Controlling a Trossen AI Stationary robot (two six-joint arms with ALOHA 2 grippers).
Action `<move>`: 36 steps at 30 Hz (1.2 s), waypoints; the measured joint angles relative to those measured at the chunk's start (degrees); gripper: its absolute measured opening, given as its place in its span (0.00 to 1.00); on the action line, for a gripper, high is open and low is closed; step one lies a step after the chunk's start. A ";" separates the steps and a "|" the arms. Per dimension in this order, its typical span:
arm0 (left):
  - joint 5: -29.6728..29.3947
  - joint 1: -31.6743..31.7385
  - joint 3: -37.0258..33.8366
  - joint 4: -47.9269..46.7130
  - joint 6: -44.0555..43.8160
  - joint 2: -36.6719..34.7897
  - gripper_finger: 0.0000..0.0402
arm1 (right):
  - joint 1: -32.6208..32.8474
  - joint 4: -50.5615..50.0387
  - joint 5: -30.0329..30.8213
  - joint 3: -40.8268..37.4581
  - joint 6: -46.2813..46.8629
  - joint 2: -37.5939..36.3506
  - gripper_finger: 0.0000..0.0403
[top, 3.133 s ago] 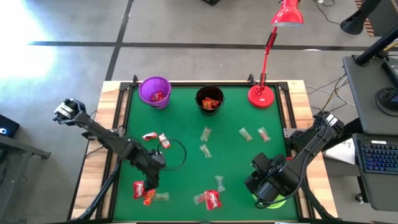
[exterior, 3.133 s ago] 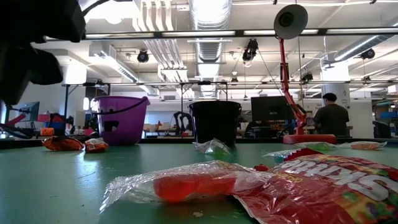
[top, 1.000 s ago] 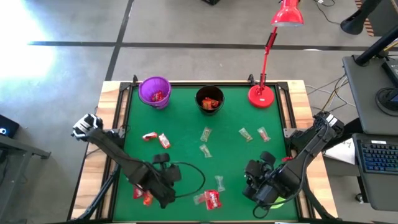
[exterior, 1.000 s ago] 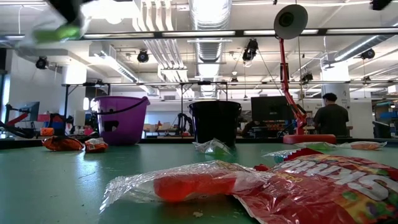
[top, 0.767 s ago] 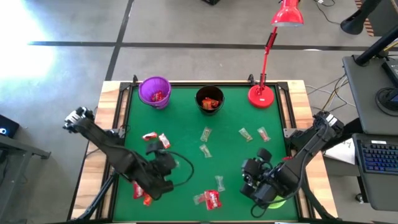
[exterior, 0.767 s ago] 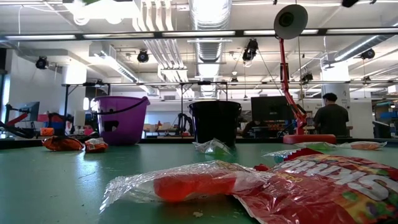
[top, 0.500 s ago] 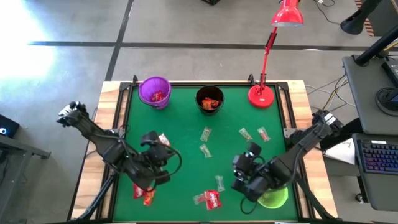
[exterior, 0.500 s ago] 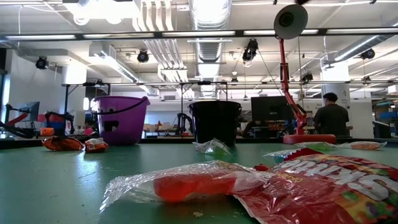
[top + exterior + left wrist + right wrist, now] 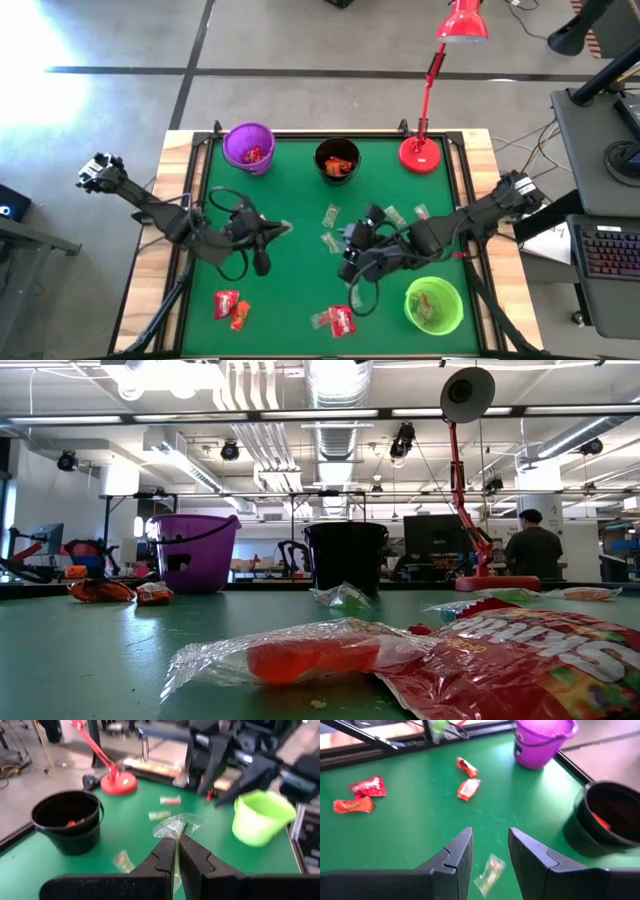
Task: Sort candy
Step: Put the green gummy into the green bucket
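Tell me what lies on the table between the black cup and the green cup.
In the high view, between the black cup and the green cup lie three clear greenish candies and the right tool, open.

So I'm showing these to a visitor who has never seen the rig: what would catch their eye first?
Probably the left gripper, its fingers shut on a clear cellophane candy held above the green table on its left side. Next, the right gripper, open over a greenish candy near the table's middle. Then the bright cups: purple and black along the far edge, lime green at the near right.
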 joint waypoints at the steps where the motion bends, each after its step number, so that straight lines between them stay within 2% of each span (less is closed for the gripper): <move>1: 0.01 0.43 -1.22 2.93 1.25 -0.57 0.00 | -0.61 1.08 -0.85 0.00 -0.76 0.00 0.28; 7: 0.27 2.85 -4.17 10.75 5.06 -2.33 0.00 | -3.31 8.84 -3.96 0.00 -5.38 0.02 0.27; 13: 4.63 5.58 -4.20 15.80 9.83 -2.38 0.00 | -5.67 13.57 -6.17 -0.02 -6.49 0.49 0.27; 20: 13.33 10.82 -4.20 17.08 10.29 -1.57 0.00 | -7.46 16.84 -6.52 -0.04 -9.43 3.05 0.26; 24: 16.41 12.71 -4.42 18.64 10.53 -0.27 0.00 | -8.75 17.63 -6.54 -0.04 -9.43 4.32 0.26; 33: 19.55 14.20 -4.45 20.70 10.54 2.62 0.00 | -10.54 19.21 -6.64 0.24 -9.43 4.94 0.25; 36: 20.19 14.72 -4.45 21.77 11.22 3.47 0.00 | -11.02 19.68 -9.59 0.25 -9.41 4.94 0.25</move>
